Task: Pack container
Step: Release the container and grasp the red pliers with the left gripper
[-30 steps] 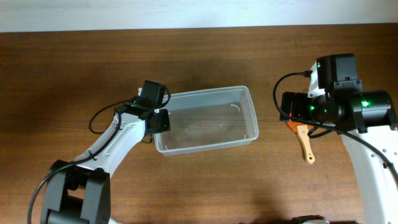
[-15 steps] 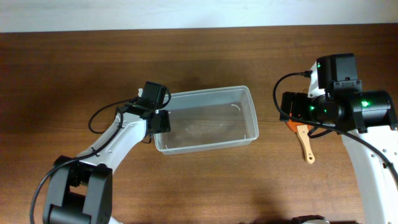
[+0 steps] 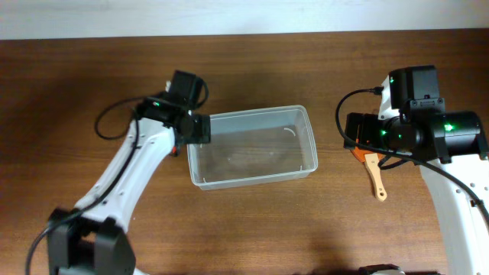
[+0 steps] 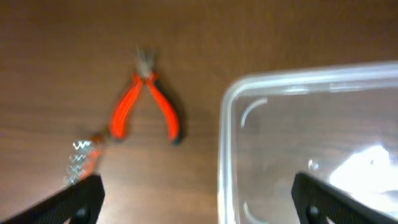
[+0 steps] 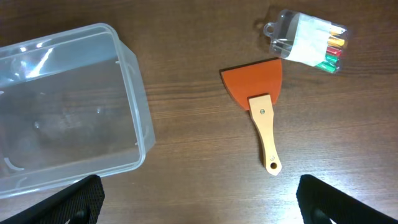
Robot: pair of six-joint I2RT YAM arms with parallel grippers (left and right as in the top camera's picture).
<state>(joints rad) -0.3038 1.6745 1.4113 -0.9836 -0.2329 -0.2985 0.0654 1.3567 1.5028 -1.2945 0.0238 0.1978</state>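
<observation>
So the container (image 3: 252, 149) is sitting around the middle of the desk (image 3: 252, 69). Pliers (image 4: 147, 79) are lying just off its left end, a scraper (image 5: 255, 84) is lying off its right end, and a packet of sticks (image 5: 308, 40) is sitting further out past the scraper.

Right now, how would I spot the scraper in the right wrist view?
Find the large clear container at the left on the wooden table. Right of it lie two small items; the scraper is the lower one. Unlike the clear packet of coloured sticks above it, it has an orange blade and pale wooden handle.
</observation>
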